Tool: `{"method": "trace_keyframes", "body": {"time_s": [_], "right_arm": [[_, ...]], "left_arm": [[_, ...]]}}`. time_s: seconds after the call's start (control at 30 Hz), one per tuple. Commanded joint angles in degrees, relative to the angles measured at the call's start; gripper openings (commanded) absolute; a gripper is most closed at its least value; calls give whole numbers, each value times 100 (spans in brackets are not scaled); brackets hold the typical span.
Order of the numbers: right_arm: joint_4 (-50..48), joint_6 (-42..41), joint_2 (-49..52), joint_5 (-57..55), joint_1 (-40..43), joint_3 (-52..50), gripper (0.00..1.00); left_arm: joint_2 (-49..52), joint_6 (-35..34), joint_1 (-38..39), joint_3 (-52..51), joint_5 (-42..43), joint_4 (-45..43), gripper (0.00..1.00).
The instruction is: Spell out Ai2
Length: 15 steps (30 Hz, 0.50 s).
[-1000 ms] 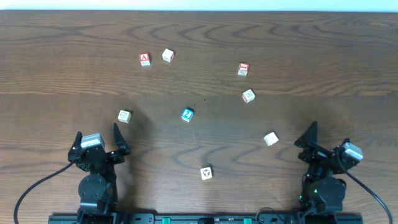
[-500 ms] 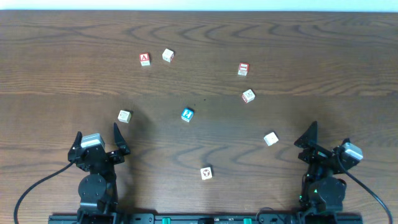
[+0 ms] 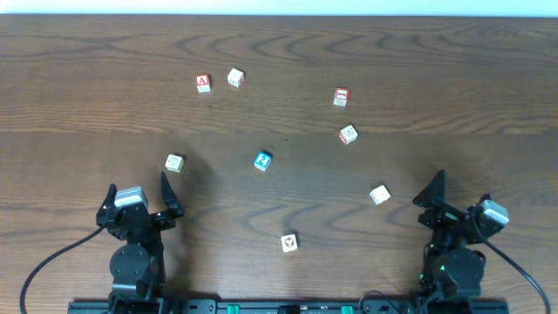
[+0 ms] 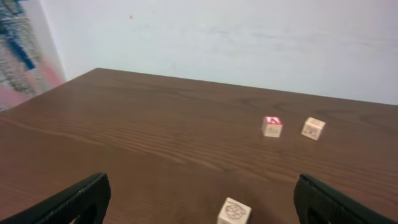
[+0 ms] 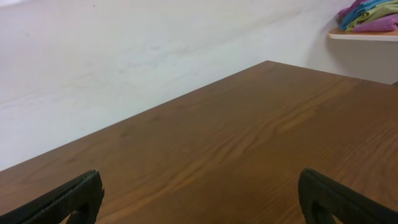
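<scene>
Several small letter blocks lie scattered on the brown wooden table [image 3: 436,52]. A red-topped A block [image 3: 203,83] sits at the far left, also in the left wrist view [image 4: 272,126], with a plain block [image 3: 235,78] beside it [image 4: 313,128]. A blue block [image 3: 262,160] lies mid-table. A red block [image 3: 341,97] and a red-marked block [image 3: 348,134] lie right of centre. A pale block [image 3: 174,162] sits just ahead of my open left gripper [image 3: 138,196], seen between its fingers [image 4: 234,211]. My open right gripper [image 3: 453,196] is empty at the near right.
A white block [image 3: 379,194] lies left of the right gripper. A block with a black mark [image 3: 289,242] sits near the front edge, centre. A white wall [image 5: 124,56] stands beyond the table's far edge, and a shelf with folded cloths [image 5: 367,18] is at the right.
</scene>
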<state>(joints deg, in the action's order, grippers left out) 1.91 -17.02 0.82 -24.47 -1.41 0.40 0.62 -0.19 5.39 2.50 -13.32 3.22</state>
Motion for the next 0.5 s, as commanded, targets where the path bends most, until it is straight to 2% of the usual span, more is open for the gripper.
{"method": "trace_keyframes", "body": {"time_s": [0.0, 0.17, 0.27, 0.47], "right_arm": [[42, -74, -44, -59, 26, -9, 99], [28, -114, -44, -48, 26, -9, 99], [-210, -249, -44, -59, 35, -9, 99], [-555, -269, -44, 1696, 26, 555, 99]], "left_arm": [[-42, -68, -22, -90, 658, 203, 95], [-42, -66, -22, -68, 1552, 96, 95], [-42, -68, -20, 162, 1663, 7, 96], [138, 149, -22, 1812, 1637, -17, 95]]}}
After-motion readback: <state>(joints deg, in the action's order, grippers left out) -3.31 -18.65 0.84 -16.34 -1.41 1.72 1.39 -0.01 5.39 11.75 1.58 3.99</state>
